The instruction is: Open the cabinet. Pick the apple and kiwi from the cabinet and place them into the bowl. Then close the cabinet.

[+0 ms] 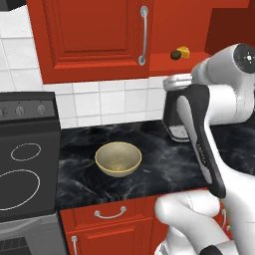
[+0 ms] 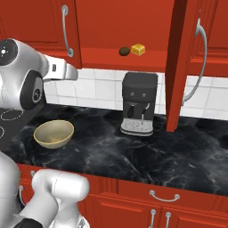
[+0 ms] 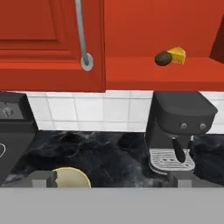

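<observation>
The red cabinet (image 1: 89,35) has its left door shut and its right door (image 2: 178,67) swung open, seen edge-on in the right base view. On the open shelf a dark kiwi (image 1: 175,55) (image 2: 124,51) (image 3: 163,58) lies against a yellow cheese wedge (image 3: 177,55). The apple is out of view. The tan bowl (image 1: 118,159) (image 2: 54,133) (image 3: 70,177) stands empty on the black counter, left of the shelf opening. My gripper (image 3: 111,178) is open and empty, hovering above the counter near the bowl, about level with and in front of the shelf.
A black coffee machine (image 1: 174,117) (image 2: 139,103) (image 3: 179,127) stands on the counter under the open shelf. A stove (image 1: 25,149) borders the counter on the left. The open door's long handle (image 2: 200,62) sticks out to the right. Red drawers (image 1: 109,214) run below.
</observation>
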Available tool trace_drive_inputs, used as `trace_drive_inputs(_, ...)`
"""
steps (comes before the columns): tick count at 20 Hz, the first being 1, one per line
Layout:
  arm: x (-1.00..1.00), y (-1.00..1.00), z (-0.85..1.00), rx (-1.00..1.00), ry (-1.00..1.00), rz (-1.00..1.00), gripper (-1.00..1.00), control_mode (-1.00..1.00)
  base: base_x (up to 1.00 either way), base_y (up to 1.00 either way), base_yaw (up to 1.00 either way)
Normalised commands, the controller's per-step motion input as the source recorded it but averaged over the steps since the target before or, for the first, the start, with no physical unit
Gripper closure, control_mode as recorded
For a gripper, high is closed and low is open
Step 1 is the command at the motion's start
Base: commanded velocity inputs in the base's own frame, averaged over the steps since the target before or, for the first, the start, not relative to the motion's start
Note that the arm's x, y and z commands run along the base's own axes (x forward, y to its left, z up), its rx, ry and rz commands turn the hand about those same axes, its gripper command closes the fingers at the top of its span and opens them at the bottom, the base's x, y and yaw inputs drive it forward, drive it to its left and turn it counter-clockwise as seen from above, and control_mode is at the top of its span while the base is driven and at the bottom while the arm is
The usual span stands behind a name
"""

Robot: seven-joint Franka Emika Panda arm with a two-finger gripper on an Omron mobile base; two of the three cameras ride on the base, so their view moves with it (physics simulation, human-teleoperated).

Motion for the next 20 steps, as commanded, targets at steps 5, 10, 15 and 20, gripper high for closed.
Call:
trace_drive_inputs(5,0.56,0.75,0.42,0.0,-0.23,-0.17,-1.0,-1.0,0.0,0.0,0.0)
trace_drive_inputs(10,0.86,0.7,0.36,0.0,-0.09,-0.19,-1.0,-1.0,0.0,0.0,0.0)
trace_drive_inputs(15,1.0,0.46,0.3,0.0,0.0,-0.11,-1.0,-1.0,0.0,0.0,0.0)
trace_drive_inputs(20,0.98,0.04,0.41,0.05,0.1,-0.04,-1.0,-1.0,0.0,0.0,0.0)
